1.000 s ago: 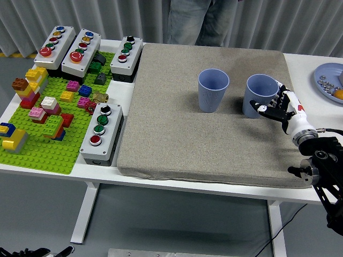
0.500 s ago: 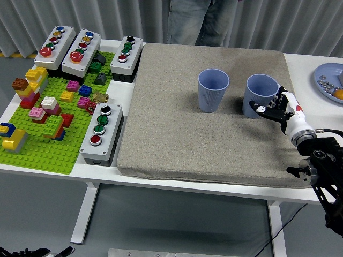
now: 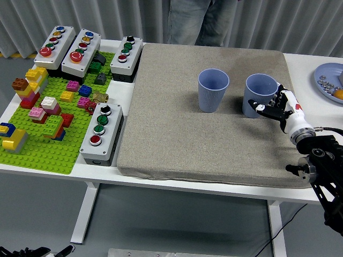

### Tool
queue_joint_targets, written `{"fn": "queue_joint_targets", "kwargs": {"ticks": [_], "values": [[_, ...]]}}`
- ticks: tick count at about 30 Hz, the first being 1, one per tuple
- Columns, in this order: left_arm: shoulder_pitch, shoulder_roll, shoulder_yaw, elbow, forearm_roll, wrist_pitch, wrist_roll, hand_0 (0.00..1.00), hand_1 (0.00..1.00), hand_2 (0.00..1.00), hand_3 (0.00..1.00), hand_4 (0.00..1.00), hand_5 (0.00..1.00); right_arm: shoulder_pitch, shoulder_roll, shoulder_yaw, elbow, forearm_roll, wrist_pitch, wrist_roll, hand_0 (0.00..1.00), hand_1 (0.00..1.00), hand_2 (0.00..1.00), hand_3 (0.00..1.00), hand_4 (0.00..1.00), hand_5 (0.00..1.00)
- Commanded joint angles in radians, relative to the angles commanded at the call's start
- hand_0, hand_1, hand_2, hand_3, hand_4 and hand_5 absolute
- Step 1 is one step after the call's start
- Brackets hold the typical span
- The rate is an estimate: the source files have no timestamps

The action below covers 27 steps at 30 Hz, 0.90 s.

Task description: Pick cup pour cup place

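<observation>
Two blue cups stand upright on the grey mat [image 3: 203, 144]. The left blue cup [image 3: 213, 90] stands alone near the mat's middle. The right blue cup [image 3: 259, 94] is at the mat's right side. My right hand [image 3: 269, 105] comes in from the lower right and wraps the right cup's lower right side. Its thumb lies across the cup's front and the fingers [image 3: 278, 98] curl round the cup's right side. The cup rests on the mat. I cannot see into either cup well enough to tell its contents. My left arm is mostly out of view.
A green brick baseplate [image 3: 48, 134] with several bricks and several button boxes [image 3: 102, 134] fills the left of the table. A blue plate [image 3: 329, 80] with small items sits at the right edge. A person [image 3: 198, 21] stands at the far side.
My right hand has crept slightly left against the right cup. The cup has stayed where it was.
</observation>
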Motion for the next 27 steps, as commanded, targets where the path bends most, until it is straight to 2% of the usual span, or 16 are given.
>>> {"fn": "queue_joint_targets", "kwargs": {"ticks": [14, 15, 20, 21, 26, 27], "values": [[-0.001, 0.0, -0.001, 0.0, 0.0, -0.001, 0.001, 0.766, 0.754, 0.806, 0.646, 0.504, 0.991, 0.002, 0.002, -0.002, -0.006, 0.007, -0.001, 0.003, 0.913, 0.884, 0.958, 0.909, 0.819, 0.134], [-0.001, 0.0, -0.001, 0.0, 0.001, -0.001, 0.001, 0.766, 0.754, 0.807, 0.645, 0.504, 0.991, 0.001, 0.002, -0.002, -0.005, 0.01, -0.003, 0.006, 0.905, 0.847, 0.866, 0.838, 0.822, 0.122], [0.001, 0.0, -0.001, 0.0, 0.001, -0.001, 0.001, 0.766, 0.754, 0.807, 0.645, 0.504, 0.991, -0.002, 0.003, -0.005, 0.003, 0.02, -0.011, 0.019, 0.905, 0.847, 0.866, 0.838, 0.822, 0.122], [0.001, 0.0, 0.0, 0.0, 0.0, -0.001, 0.0, 0.767, 0.754, 0.807, 0.646, 0.504, 0.991, -0.002, 0.003, -0.006, 0.004, 0.02, -0.011, 0.018, 0.84, 0.727, 0.64, 0.718, 0.812, 0.086], [0.002, 0.0, -0.002, 0.0, 0.003, -0.001, 0.001, 0.767, 0.754, 0.807, 0.646, 0.504, 0.991, -0.003, 0.004, -0.009, 0.004, 0.03, -0.008, 0.02, 0.84, 0.727, 0.64, 0.718, 0.812, 0.086], [0.002, 0.0, -0.001, 0.0, 0.002, -0.001, 0.001, 0.767, 0.754, 0.807, 0.645, 0.504, 0.991, -0.004, 0.004, -0.01, 0.004, 0.032, -0.009, 0.022, 0.793, 0.66, 0.57, 0.665, 0.793, 0.066]]}}
